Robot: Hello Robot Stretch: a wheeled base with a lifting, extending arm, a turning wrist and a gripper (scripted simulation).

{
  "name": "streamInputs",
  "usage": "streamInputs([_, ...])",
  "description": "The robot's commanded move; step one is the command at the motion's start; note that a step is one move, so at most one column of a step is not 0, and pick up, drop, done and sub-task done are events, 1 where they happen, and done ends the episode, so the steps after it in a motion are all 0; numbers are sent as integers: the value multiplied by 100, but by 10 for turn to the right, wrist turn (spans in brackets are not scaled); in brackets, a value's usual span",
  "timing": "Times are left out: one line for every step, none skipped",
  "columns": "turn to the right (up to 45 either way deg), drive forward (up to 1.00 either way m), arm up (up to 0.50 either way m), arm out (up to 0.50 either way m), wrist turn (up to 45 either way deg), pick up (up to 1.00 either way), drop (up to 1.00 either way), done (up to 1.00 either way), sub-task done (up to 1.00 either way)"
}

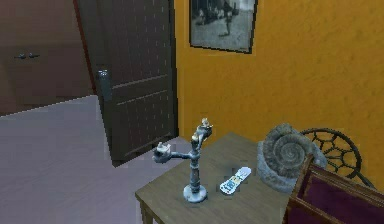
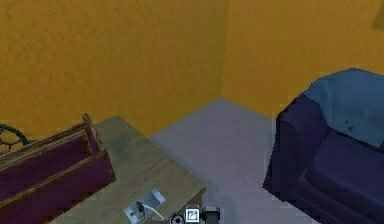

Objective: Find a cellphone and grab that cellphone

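Low centre, gripper (image 2: 157, 211) at a pale flat thing (image 2: 138, 210) on the surface (image 2: 140, 165); we cannot tell if it holds anything; nudging could slide that thing off.

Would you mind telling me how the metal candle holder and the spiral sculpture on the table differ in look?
The candle holder is thin and tall, with branching arms on a round base; the spiral sculpture is broad and coiled into one bulky mass. The candle holder stands nearer the table's left edge in the forward view; the spiral sculpture sits farther right. Both are greyish and stand on the wooden table.
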Motion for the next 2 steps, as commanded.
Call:
streamInputs([0,0,10,0,0,0,0,0,0])
streamInputs([0,0,0,0,0,0,0,100,0])
